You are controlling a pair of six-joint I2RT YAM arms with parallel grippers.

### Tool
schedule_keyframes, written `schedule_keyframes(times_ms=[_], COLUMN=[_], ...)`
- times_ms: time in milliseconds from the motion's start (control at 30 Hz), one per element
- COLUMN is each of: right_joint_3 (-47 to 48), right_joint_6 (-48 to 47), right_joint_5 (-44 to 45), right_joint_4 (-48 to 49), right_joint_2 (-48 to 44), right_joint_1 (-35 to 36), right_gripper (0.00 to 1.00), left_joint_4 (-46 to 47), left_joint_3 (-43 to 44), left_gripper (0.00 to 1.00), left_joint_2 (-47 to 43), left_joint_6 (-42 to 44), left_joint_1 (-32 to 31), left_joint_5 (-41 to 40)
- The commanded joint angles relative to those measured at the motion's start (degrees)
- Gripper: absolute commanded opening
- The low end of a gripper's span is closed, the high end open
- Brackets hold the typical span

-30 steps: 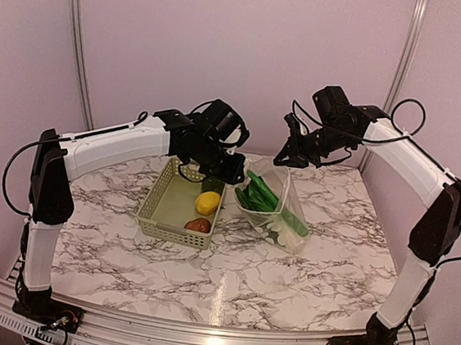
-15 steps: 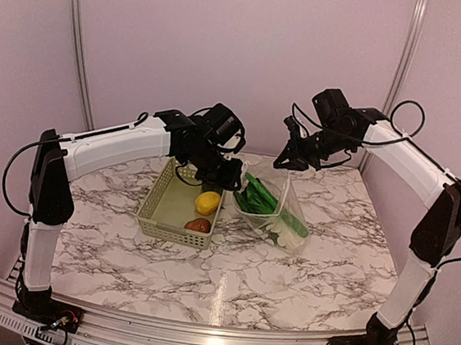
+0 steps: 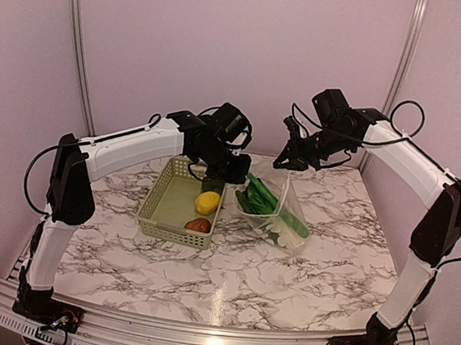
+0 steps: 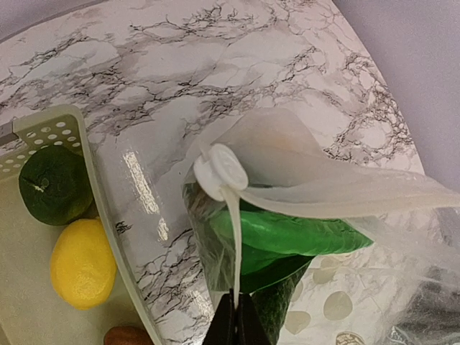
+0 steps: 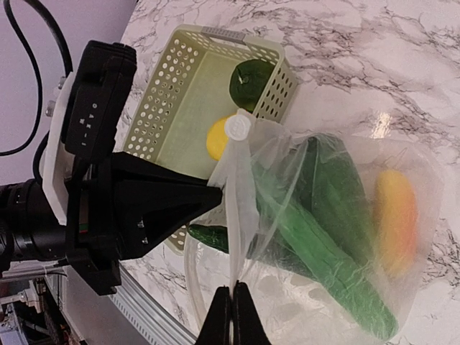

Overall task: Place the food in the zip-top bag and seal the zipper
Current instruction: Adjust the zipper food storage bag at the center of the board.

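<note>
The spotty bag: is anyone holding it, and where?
Both: the left gripper and the right gripper each pinch the zip-top bag by its zipper strip.

A robotics lab test cell. Plain lilac panels (image 3: 235, 49) in aluminium posts (image 3: 75, 41) box in a marble-patterned tabletop (image 3: 228, 275), and an aluminium rail (image 3: 213, 336) along its near edge carries the left arm (image 3: 126, 145) and right arm (image 3: 412, 168) at the corners.

left hand (image 3: 233, 175) — shifted right, closer to zip-top bag (image 3: 290, 202) | left arm (image 3: 135, 142) swung inward
</note>
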Motion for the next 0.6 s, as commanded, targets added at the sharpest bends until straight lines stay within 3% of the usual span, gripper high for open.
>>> schedule_keyframes(times_ms=[0, 100, 233, 367, 567], right_joint_3=[1.4, 3.0, 5.1, 4.5, 8.4], right_joint_6=[-1.6, -2.7, -3.5, -3.3, -4.3], right_joint_5=[1.7, 5.1, 12.5, 14.7, 22.7], right_joint_4=[-1.8, -4.2, -8.0, -9.1, -13.5], right_joint_2=[-1.4, -1.1, -0.8, -0.7, 0.5], right_joint_1=[0.3, 0.4, 0.5, 0.7, 2.1], right_gripper=[0.0, 0.0, 0.0, 0.18, 0.09], left_joint_4=[0.4, 2.1, 7.6, 12.5, 11.7], left_joint_3=[6.2, 8.8, 4.6, -0.2, 2.7], left_gripper=[0.0, 0.0, 0.0, 0.0, 0.0], left_joint_2=[3.1, 1.9, -2.9, -5.1, -4.1], left_joint_6=[-2.4, -5.3, -9.3, -11.9, -13.1], left_joint_1=[0.1, -0.5, -0.9, -0.9, -1.0], left_joint_5=[5.6, 6.9, 4.0, 3.5, 4.0])
